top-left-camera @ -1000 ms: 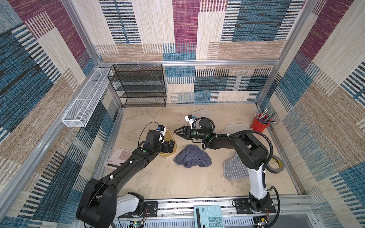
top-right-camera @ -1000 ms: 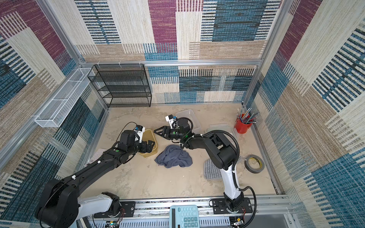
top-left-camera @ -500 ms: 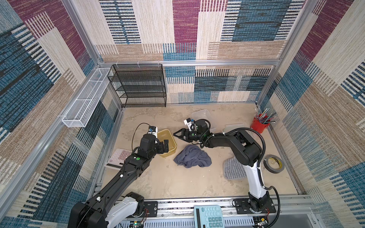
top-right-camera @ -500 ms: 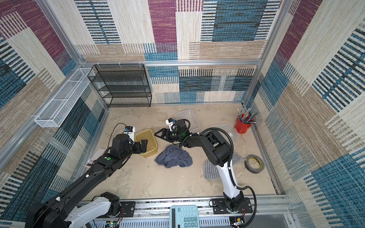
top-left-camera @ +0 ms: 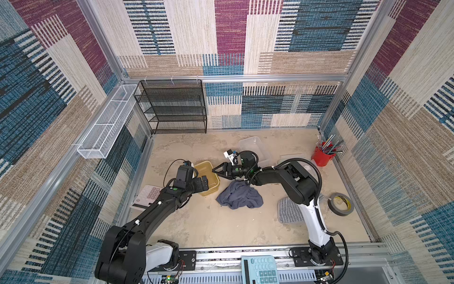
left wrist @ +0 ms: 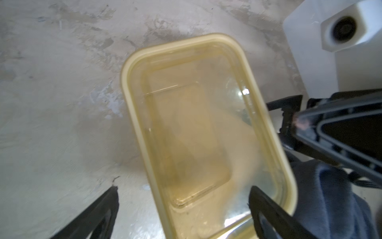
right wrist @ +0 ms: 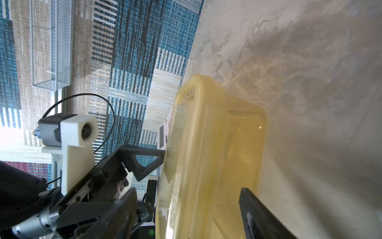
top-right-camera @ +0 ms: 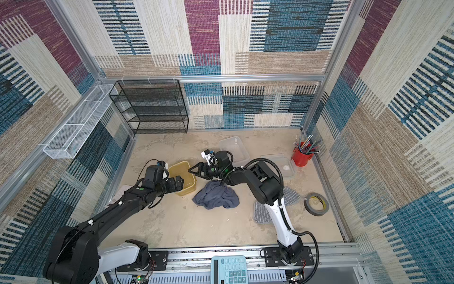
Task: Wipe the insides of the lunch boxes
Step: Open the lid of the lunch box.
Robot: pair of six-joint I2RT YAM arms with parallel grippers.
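The amber lunch box (top-left-camera: 208,172) (top-right-camera: 183,172) stands open on the table, left of centre; it looks empty in the left wrist view (left wrist: 192,128). My left gripper (top-left-camera: 205,184) (left wrist: 183,188) is open at its near end, one finger inside, one outside over the table. My right gripper (top-left-camera: 214,169) (right wrist: 186,194) is open at the box's right side, its fingers on either side of the wall (right wrist: 198,144). The clear lunch box (top-left-camera: 254,148) sits behind my right wrist. A grey-blue cloth (top-left-camera: 239,195) (top-right-camera: 216,195) lies crumpled beside the amber box, held by neither gripper.
A clear lid (top-left-camera: 293,159) and a red pen cup (top-left-camera: 321,158) stand at the right. A striped mat (top-left-camera: 290,211) and a tape roll (top-left-camera: 341,204) lie right front. A calculator (top-left-camera: 151,194) lies under my left arm. A black mesh shelf (top-left-camera: 177,108) stands at the back.
My left gripper drew back from the amber box a little. My right gripper has come down toward the table. The cloth has stayed put.
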